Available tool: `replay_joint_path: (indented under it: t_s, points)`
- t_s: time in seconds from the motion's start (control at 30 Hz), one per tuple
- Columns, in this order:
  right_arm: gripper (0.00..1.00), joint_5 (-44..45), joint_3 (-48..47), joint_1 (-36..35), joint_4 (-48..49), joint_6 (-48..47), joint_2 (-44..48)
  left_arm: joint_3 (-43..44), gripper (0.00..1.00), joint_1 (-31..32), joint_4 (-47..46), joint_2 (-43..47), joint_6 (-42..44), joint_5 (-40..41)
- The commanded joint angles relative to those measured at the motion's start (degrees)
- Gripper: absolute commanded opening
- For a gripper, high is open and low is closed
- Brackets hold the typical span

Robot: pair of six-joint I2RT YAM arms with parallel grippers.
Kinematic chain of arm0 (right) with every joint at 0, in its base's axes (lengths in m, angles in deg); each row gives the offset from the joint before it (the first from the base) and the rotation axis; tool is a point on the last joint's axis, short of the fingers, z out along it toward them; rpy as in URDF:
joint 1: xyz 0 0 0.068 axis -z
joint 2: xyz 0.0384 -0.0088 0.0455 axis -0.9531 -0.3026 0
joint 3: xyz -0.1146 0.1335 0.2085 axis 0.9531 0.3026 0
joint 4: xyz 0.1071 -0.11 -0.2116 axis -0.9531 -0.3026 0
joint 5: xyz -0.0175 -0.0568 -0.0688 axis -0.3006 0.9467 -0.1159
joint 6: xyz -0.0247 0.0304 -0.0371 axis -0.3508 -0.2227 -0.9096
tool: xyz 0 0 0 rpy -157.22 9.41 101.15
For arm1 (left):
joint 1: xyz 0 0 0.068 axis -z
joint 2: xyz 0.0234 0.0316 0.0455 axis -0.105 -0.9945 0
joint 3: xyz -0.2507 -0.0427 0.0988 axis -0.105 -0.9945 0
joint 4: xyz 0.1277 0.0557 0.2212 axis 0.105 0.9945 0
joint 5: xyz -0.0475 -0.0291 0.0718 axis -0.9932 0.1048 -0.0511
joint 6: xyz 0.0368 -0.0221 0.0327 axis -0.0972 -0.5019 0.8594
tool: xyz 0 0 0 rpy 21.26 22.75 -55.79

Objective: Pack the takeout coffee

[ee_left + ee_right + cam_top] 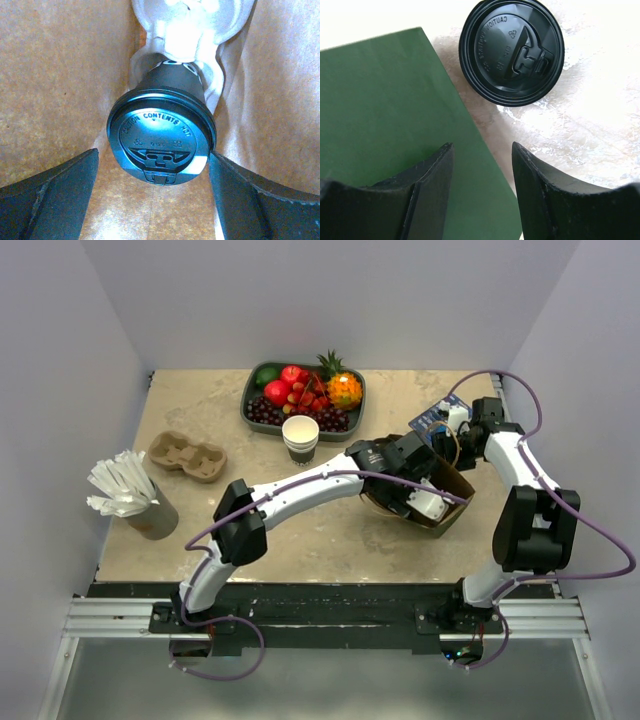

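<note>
Our coffee point(162, 132) sat in the brown bag point(50, 75) at 3 o'clock on the surface point(320, 540). Our left pincer point(152, 152) was spread around it, the right pincer point(482, 147) half spread, empty. We feared a finger point(240, 190) catching the coffee could tip it.

Left arm point(300, 483) reaches across to the right, jaws wide — right arm point(525, 475) bent back, jaws parted.

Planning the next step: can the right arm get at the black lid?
Probably yes. The lid is on a coffee cup just ahead of its fingers, uncovered; the green side of the bag sits beside it.
</note>
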Motion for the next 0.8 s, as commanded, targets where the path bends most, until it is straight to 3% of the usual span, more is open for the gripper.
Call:
replay_joint_path:
  t_s: [0.0,0.77]
  points:
    - [0.54,-1.5,-2.2,-0.2,-0.2,1.2,1.0,1.4,0.95,0.0,0.7,4.8,-0.6,-2.6]
    - [0.54,-3.2,0.8,-0.2,2.2,2.7,2.7,8.3,0.96,0.2,9.0,5.5,3.0,-9.6]
